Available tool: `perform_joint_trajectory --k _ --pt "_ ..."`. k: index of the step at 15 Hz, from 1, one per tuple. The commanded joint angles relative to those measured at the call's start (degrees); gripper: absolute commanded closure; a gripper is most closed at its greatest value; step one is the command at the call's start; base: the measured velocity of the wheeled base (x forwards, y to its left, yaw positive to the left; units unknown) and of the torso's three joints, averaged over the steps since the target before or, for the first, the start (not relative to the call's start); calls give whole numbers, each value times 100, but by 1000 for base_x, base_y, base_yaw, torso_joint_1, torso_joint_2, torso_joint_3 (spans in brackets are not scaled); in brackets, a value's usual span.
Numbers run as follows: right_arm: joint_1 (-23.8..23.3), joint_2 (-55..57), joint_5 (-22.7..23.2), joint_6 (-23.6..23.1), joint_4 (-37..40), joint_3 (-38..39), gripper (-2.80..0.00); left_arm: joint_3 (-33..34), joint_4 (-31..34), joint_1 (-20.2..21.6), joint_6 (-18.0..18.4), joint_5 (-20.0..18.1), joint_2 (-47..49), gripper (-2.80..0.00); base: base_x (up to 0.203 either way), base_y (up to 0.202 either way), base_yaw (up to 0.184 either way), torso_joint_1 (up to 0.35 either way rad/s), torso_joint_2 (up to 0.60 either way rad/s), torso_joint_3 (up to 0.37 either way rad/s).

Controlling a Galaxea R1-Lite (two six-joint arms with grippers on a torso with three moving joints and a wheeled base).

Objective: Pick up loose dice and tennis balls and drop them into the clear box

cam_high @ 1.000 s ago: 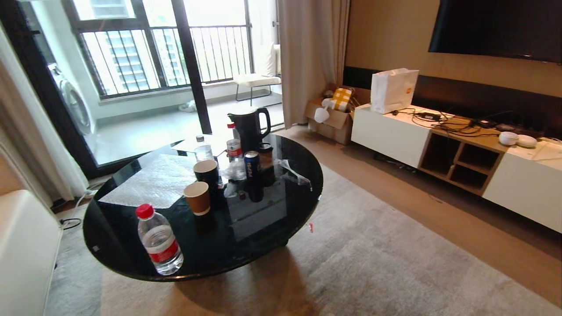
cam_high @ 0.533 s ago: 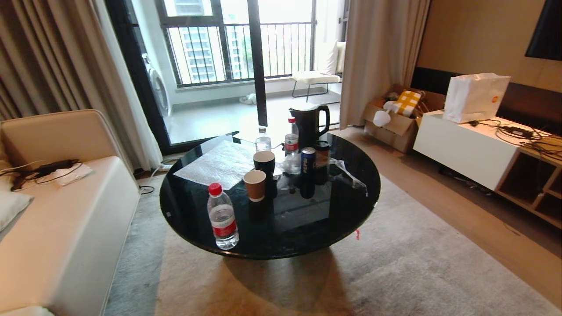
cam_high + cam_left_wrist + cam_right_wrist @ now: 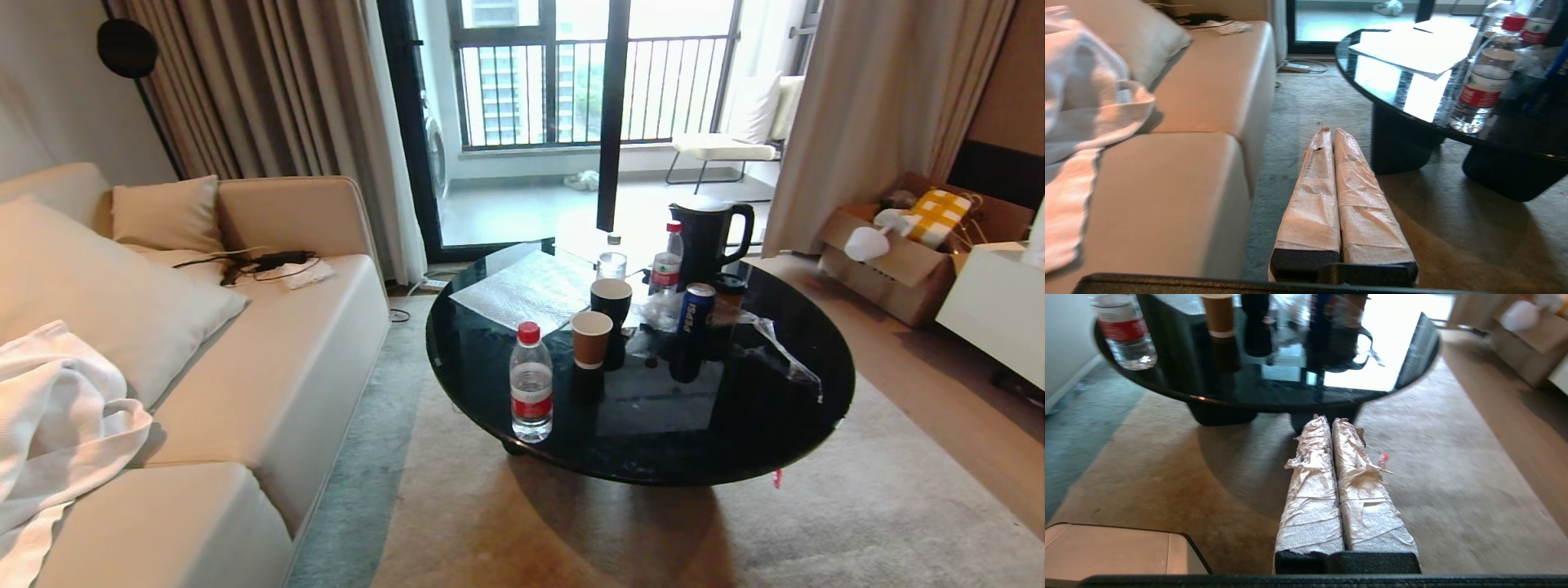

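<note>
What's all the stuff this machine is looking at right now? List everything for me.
round table: one, glossy black, on the rug
water bottles: three, clear, two with red labels, on the table
paper cups: two, one brown, one dark, mid-table
kettle: one, black, table's far side
soda can: one, blue, beside the cups
sofa: one, cream, left of the table
cardboard box: one, brown, right by the curtain
dice, tennis balls, clear box: none visible
left gripper: jaws together, above the rug
right gripper: jaws together, above the rug
</note>
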Motion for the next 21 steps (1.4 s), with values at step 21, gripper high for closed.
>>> perform_joint_trajectory --k 21 --pt "1 -1 14 -5 -40 10 0 9 0 0 -4 2 0 0 -36 0 14 0 1 1"
